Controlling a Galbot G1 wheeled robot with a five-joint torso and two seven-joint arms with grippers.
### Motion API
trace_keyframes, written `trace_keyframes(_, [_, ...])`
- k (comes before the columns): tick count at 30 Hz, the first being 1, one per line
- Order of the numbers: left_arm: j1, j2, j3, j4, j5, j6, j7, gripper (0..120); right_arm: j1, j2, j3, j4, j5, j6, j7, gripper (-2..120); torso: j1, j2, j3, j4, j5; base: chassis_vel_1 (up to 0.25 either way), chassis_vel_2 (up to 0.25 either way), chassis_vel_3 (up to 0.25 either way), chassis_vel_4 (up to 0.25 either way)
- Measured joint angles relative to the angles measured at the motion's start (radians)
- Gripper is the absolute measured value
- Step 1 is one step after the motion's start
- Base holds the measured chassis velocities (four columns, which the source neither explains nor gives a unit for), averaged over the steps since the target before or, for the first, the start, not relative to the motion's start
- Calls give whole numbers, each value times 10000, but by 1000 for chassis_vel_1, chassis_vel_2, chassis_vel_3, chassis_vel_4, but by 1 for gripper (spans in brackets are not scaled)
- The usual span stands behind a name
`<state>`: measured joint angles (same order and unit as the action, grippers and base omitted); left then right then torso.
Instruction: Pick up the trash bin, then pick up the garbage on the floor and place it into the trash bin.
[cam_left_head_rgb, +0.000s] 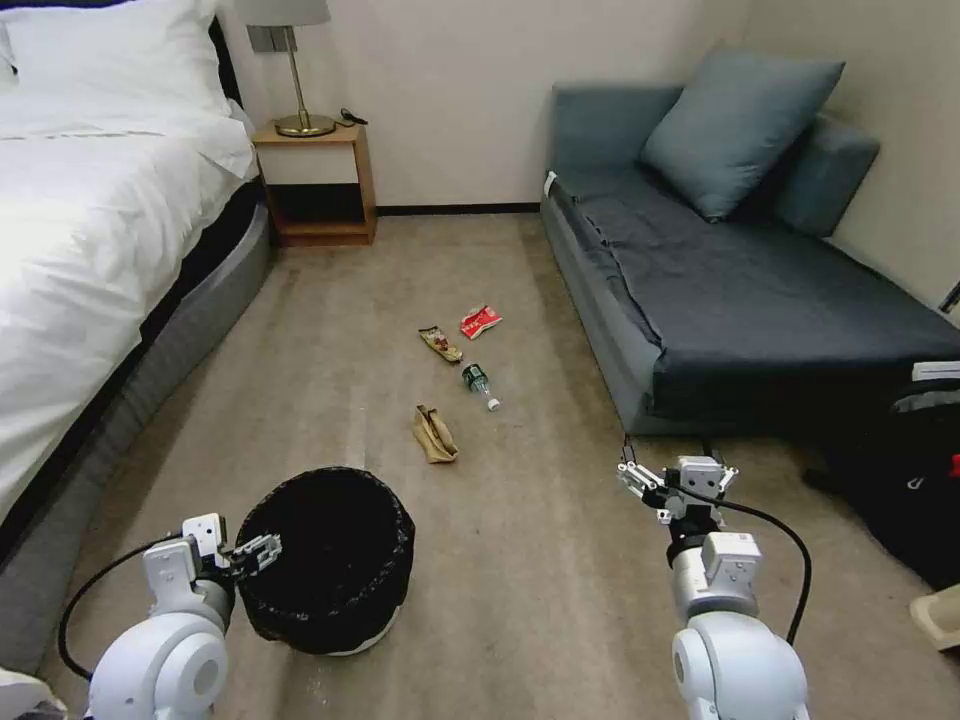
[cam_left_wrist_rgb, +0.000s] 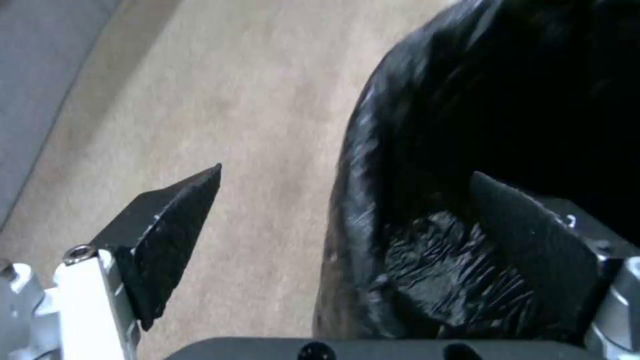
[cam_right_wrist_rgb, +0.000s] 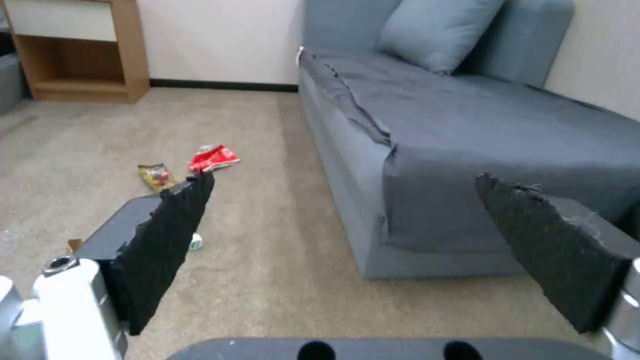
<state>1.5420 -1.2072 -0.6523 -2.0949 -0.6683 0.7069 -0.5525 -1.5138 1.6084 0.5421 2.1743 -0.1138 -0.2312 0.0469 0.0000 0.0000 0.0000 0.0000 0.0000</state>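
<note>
The trash bin (cam_left_head_rgb: 330, 570), round with a crinkly black bag and a white base rim, stands on the carpet at the lower left. My left gripper (cam_left_head_rgb: 260, 550) is open at its left rim; in the left wrist view the left gripper (cam_left_wrist_rgb: 347, 172) straddles the bin wall (cam_left_wrist_rgb: 373, 200), one finger inside and one outside. The garbage lies farther ahead: a brown paper bag (cam_left_head_rgb: 435, 435), a green bottle (cam_left_head_rgb: 478, 384), a snack wrapper (cam_left_head_rgb: 441, 344) and a red packet (cam_left_head_rgb: 480, 321). My right gripper (cam_left_head_rgb: 678, 487) hangs open and empty over the carpet by the sofa.
A white bed (cam_left_head_rgb: 90, 250) runs along the left. A wooden nightstand (cam_left_head_rgb: 315, 185) with a lamp (cam_left_head_rgb: 295, 70) stands at the back. A grey sofa (cam_left_head_rgb: 740, 280) lines the right, with a black backpack (cam_left_head_rgb: 900, 480) beside it.
</note>
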Motion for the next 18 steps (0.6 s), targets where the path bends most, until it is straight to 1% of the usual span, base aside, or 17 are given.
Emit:
trace_keyframes(3, [-106, -28, 72, 377, -35, -50, 3, 100, 5, -1, -20, -35, -35, 25, 13, 100, 0, 0, 1, 0, 0, 0, 0, 0, 0])
trace_keyframes(7, [-240, -75, 147, 651, -146, -91, 9, 100, 8, -1, -32, -62, -70, 52, 29, 100, 0, 0, 1, 0, 0, 0, 0, 0, 0])
trace_keyframes(12, [-321, -116, 221, 790, -186, -117, 16, 100, 12, -2, -32, -79, -89, 87, 44, 100, 0, 0, 0, 0, 0, 0, 0, 0, 0])
trace_keyframes(13, [-345, -132, 246, 831, -202, -119, 19, 94, 13, -1, -30, -88, -98, 104, 52, 100, 0, 0, 0, 0, 0, 0, 0, 0, 0])
trace_keyframes(14, [-345, -132, 246, 831, -202, -119, 19, 94, 13, -1, -30, -88, -98, 104, 52, 100, 0, 0, 0, 0, 0, 0, 0, 0, 0])
trace_keyframes(15, [-373, -151, 271, 871, -218, -124, 25, 90, 14, -2, -29, -97, -104, 115, 58, 100, 0, 0, 0, 0, 1, 0, 0, 0, 0])
trace_keyframes(17, [-404, -173, 294, 919, -221, -134, 33, 84, 15, -2, -28, -103, -107, 126, 64, 100, 0, 0, 0, 0, 3, 0, 0, 0, 0])
trace_keyframes(18, [-424, -190, 306, 957, -220, -145, 36, 77, 16, -2, -26, -107, -110, 135, 70, 100, 0, 0, 0, 0, 4, 0, 0, 0, 0])
